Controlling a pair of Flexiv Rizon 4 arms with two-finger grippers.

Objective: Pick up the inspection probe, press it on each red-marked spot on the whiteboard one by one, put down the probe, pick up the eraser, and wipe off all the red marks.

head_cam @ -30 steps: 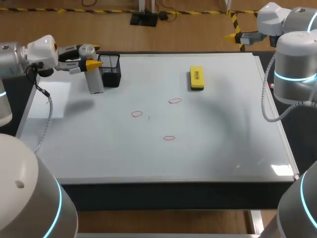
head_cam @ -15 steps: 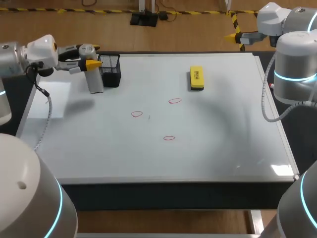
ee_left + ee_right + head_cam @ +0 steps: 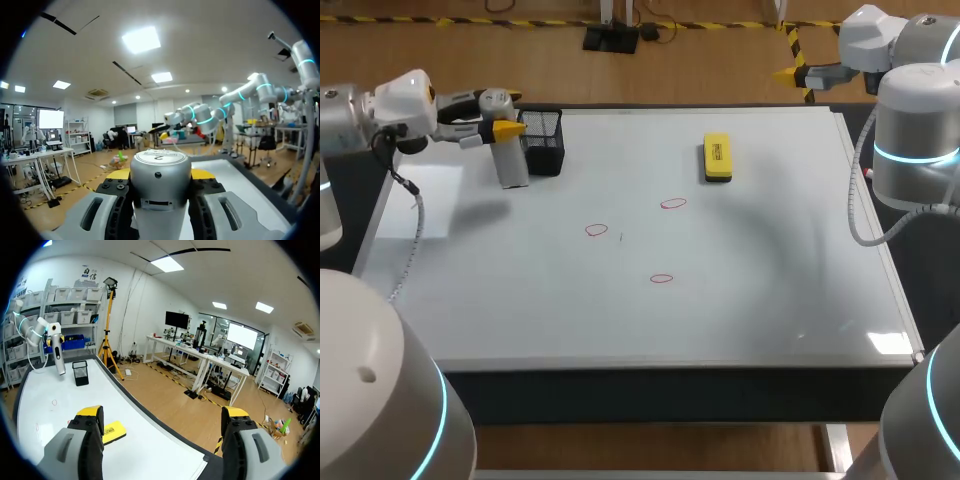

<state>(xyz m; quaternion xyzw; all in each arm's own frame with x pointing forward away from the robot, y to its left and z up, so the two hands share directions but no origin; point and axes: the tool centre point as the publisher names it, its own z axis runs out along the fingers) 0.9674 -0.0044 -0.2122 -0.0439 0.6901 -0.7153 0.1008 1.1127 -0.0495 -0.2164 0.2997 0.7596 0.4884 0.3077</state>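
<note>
Holding the inspection probe (image 3: 512,165) upright in the left gripper (image 3: 505,113), both yellow tips pinching its upper body from two sides. Hanging over the far left corner of the whiteboard (image 3: 770,290), just beside a black mesh holder (image 3: 544,142) that stands on the side toward the middle. Casting a shadow on the white surface toward the left edge, apart from the probe's lower end; raised above the board. In the left wrist view, only the probe's round grey cap between the fingers, with the board running on ahead.

Off the board, beyond its far edge near the right corner: the right gripper (image 3: 162,415), fingers spread wide, nothing between them. Ahead of it and beside one finger, the yellow eraser (image 3: 717,158), lying flat near the far edge, right of the middle, well apart from the probe.

Drawn around the middle: a far red mark (image 3: 673,203) nearest the eraser, a left red mark (image 3: 596,230), and a near red mark (image 3: 661,278) toward the front edge. Between probe and marks, only bare white surface. Wide bare stretches along the front and right edges. Close to the probe, only the mesh holder in the way
</note>
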